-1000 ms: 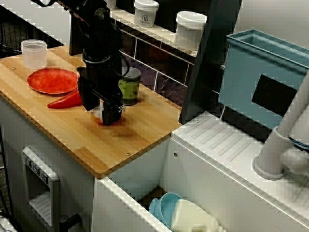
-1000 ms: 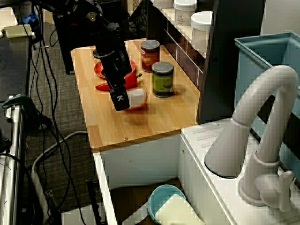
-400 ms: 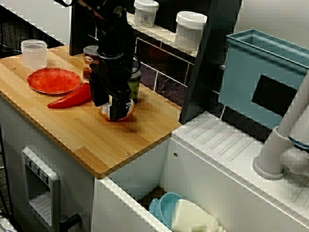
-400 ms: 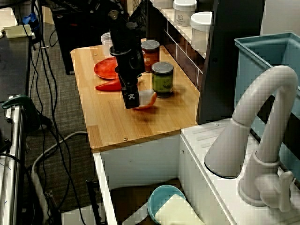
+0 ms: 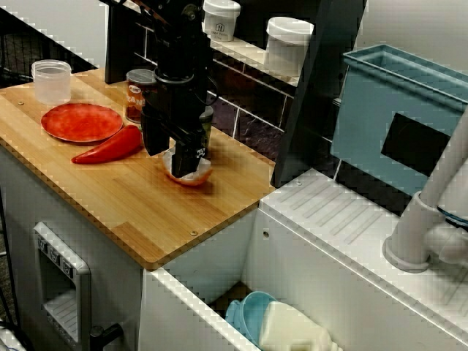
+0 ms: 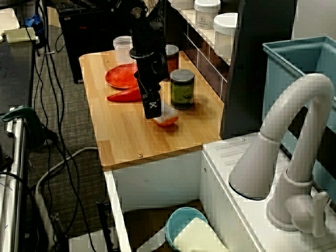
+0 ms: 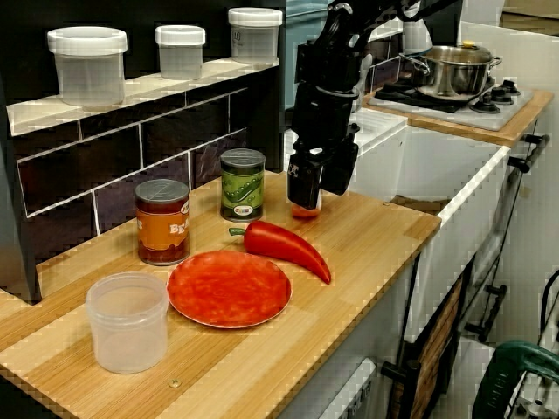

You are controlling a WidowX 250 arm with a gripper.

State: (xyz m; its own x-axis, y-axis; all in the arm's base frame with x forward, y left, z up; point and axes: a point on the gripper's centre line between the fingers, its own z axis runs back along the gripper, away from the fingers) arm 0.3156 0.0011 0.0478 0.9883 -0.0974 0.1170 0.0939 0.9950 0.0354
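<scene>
- Tough read: the black robot gripper point(image 5: 184, 162) drops straight down and its own body covers the fingertips, so I cannot tell whether the jaws are spread or pinched.
- The view over the tap and the view along the counter give no gap to judge either.
- Right under the tips sits a small orange bowl point(image 5: 196, 178) with something white in it. Only its near rim peeks out, and contact is unclear.
- The bowl rests on the light wooden counter point(image 5: 146, 212), near the sink end, close to the back edge.
- Just behind, a green-labelled tin can point(image 7: 242, 184), half hidden from the front corner.
- A long red pepper point(image 5: 110, 146) lies mid-counter.
</scene>
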